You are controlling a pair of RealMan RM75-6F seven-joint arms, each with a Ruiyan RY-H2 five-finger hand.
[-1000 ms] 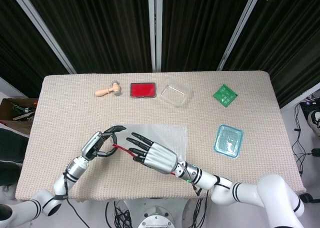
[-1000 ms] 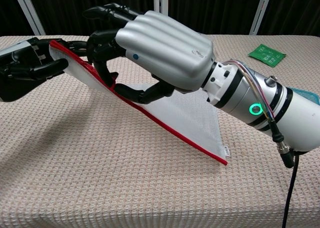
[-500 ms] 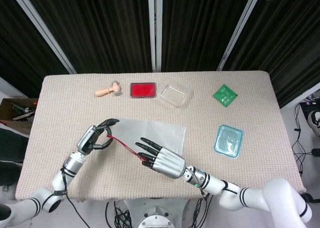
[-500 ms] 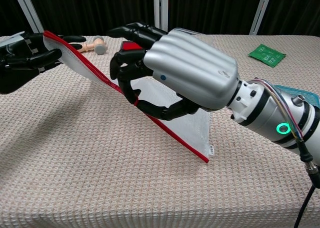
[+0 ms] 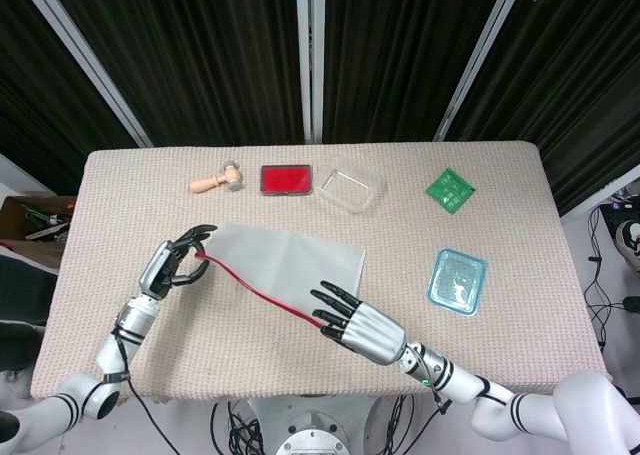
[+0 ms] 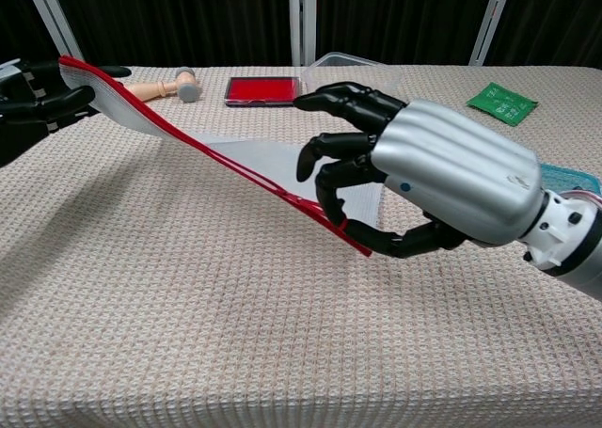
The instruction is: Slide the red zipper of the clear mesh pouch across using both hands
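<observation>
Rightward along the red zipper (image 6: 235, 169) went the pinching right hand (image 6: 414, 188); left hand (image 5: 172, 265) grips the limp mesh pouch (image 5: 290, 260) (hold corners).

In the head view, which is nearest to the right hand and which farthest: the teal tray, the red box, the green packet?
From the right hand:
1. Teal tray, to the right of the hand.
2. Red box, at the far edge, middle.
3. Green packet, far right corner area.

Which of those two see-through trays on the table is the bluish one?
The blue-tinted tray near the table's right edge. The colourless clear tray sits at the back beside the red pad.
</observation>
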